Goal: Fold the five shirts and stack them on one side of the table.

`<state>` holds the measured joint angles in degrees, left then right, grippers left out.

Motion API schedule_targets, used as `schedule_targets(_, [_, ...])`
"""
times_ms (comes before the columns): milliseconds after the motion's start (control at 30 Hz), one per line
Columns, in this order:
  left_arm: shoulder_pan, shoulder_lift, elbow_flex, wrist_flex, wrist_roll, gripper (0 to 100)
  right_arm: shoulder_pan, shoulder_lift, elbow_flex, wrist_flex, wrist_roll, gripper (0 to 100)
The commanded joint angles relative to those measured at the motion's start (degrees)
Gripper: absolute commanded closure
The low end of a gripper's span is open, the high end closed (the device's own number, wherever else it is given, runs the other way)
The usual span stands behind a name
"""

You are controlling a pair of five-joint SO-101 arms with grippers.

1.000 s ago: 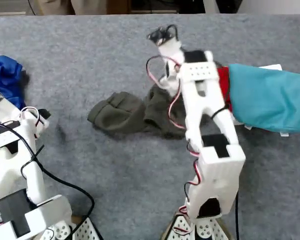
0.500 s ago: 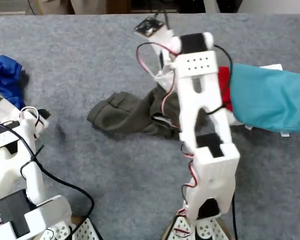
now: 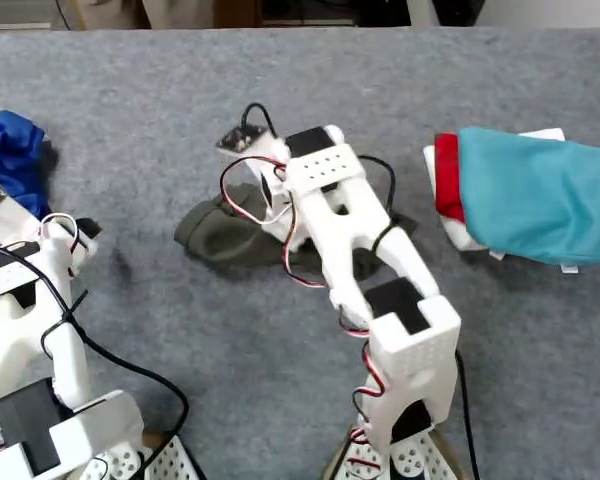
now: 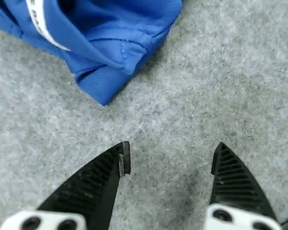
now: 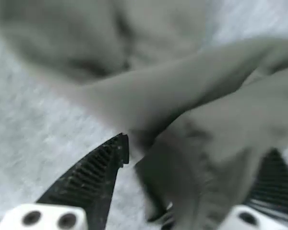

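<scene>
Here, a folded stack (image 3: pixel 446 180) topped by a teal shirt (image 3: pixel 540 200) is seen at the right edge of the grey surface (image 3: pixel 160 110). An olive shirt (image 3: pixel 220 235) is crumpled at centre, a blue shirt (image 3: pixel 10 150) at far left. The right end effector (image 5: pixel 197 153) is spread around olive cloth, the left end effector (image 4: pixel 173 153) spread beside the blue.

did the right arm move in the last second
Yes. The right arm swung left, away from the teal shirt and over the crumpled green shirt.
</scene>
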<state>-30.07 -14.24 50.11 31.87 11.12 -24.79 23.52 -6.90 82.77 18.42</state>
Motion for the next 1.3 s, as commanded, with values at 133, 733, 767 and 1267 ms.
schedule_targets(133, [-0.26,-0.13,-2.73,-0.62,0.09,72,6.46,1.71,-9.71,-1.32,-0.7,96.7])
schedule_targets(733, [-7.91,-1.27,-10.11,10.2,-0.09,72,-14.55,-9.27,-46.55,19.69,-4.66,99.7])
schedule_targets(767, [-9.67,-1.27,-10.46,10.37,-0.09,72,-17.19,-11.3,-46.73,19.6,-5.01,99.7])
schedule_targets(1267, [-25.14,-1.36,-12.22,10.81,-0.18,72,-27.65,-21.23,-68.26,9.76,-10.99,99.5])
